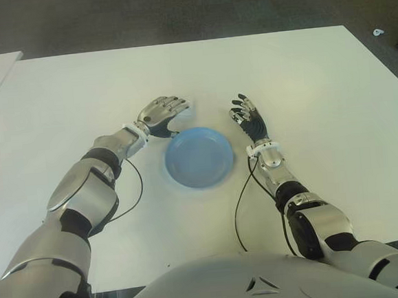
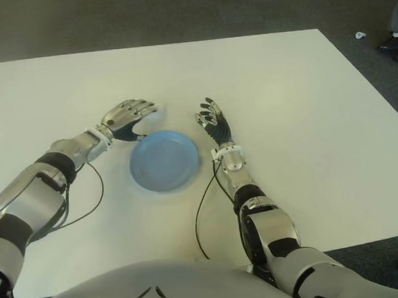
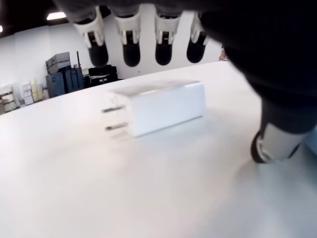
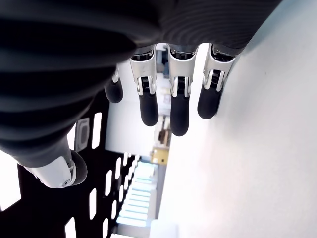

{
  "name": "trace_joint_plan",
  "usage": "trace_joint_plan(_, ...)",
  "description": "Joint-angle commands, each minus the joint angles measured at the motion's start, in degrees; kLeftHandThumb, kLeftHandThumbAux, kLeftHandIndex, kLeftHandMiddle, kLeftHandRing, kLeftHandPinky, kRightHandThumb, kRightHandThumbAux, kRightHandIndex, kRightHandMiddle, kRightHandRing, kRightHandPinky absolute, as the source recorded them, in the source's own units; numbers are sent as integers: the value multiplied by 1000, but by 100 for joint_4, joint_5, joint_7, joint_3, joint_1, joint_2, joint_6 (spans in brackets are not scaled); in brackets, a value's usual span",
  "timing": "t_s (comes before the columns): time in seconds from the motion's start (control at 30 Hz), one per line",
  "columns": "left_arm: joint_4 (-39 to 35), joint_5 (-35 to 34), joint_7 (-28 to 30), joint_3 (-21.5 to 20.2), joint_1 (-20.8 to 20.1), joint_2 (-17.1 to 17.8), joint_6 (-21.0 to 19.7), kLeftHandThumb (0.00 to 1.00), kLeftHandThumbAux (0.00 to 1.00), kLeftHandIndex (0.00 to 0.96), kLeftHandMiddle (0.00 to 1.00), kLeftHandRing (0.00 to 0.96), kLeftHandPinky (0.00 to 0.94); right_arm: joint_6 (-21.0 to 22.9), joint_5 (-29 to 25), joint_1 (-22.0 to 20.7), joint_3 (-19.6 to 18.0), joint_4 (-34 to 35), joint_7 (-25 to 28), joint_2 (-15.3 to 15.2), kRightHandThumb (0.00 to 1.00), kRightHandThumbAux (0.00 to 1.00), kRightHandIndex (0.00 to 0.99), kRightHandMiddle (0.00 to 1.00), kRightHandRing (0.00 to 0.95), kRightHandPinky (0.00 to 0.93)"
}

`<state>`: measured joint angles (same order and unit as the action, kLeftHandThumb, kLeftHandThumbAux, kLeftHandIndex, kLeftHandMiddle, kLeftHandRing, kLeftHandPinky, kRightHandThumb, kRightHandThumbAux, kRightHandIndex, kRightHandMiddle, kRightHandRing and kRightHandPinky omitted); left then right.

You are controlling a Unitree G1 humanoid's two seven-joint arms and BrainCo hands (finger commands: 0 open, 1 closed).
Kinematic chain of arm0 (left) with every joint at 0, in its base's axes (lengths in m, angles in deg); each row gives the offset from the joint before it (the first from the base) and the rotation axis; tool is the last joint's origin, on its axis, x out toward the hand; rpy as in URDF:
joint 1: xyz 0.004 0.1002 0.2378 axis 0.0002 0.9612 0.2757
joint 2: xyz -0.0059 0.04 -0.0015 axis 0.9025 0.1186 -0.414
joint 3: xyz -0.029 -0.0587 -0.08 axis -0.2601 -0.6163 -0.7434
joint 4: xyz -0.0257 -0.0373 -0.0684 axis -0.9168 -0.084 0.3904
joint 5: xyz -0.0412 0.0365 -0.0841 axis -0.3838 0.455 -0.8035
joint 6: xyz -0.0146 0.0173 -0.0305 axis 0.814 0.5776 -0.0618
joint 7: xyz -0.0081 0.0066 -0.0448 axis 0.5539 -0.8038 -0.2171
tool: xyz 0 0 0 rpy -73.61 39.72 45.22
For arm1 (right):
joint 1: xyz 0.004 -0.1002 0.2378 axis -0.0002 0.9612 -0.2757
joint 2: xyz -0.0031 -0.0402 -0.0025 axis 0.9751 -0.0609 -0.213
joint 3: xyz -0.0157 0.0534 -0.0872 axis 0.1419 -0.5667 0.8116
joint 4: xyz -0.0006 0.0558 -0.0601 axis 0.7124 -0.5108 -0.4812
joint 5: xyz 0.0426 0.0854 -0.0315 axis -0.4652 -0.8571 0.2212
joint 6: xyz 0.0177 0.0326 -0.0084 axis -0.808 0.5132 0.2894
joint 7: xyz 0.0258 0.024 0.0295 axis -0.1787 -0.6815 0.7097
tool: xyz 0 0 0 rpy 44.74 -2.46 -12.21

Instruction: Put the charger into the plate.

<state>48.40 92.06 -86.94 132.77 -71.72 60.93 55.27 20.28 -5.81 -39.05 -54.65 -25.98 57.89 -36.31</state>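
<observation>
We see a white table [image 1: 304, 78] with a blue plate [image 1: 198, 156] near its front middle. Our left hand [image 1: 162, 115] hovers just behind the plate's left rim, fingers [image 3: 130, 47] spread above a white charger [image 3: 158, 106] that lies flat on the table, ungrasped. Our right hand [image 1: 250, 121] shows just right of the plate, fingers relaxed, holding nothing

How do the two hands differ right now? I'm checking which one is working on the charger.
The left hand hovers palm-down over the white charger, fingers arched, not gripping; the right hand holds nothing, fingers extended. The left is at the blue plate's far left edge, the right at its right. Both are open.
</observation>
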Motion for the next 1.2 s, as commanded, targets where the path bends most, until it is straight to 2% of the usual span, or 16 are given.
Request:
trace_joint_plan(0.03, 74, -65, 235, 6, -27, -108, 56, 0, 519, 0, 0, 0, 0, 520, 4, 575, 35, -356, 123, 124, 92, 560, 0, 203, 234, 204)
trace_joint_plan(0.43, 97, -182, 572, -30, -72, -186, 94, 0, 500, 0, 0, 0, 0, 529, 45, 589, 60, -337, 112, 126, 98, 574, 0, 196, 226, 200)
trace_joint_plan(0.57, 139, -361, 888, -138, -83, -221, 147, 0, 498, 0, 0, 0, 0, 526, 43, 594, 58, -331, 122, 125, 103, 579, 0, 194, 227, 213)
trace_joint_plan(0.77, 163, -706, 1371, -378, -50, -243, 223, 0, 496, 0, 0, 0, 0, 524, 24, 616, 49, -298, 156, 125, 111, 583, 0, 193, 228, 214)
trace_joint_plan(1.2, 234, -1620, 2481, -1144, 70, -327, 93, 0, 507, 0, 0, 0, 0, 530, -10, 692, 18, -197, 201, 127, 110, 566, 0, 200, 235, 220)
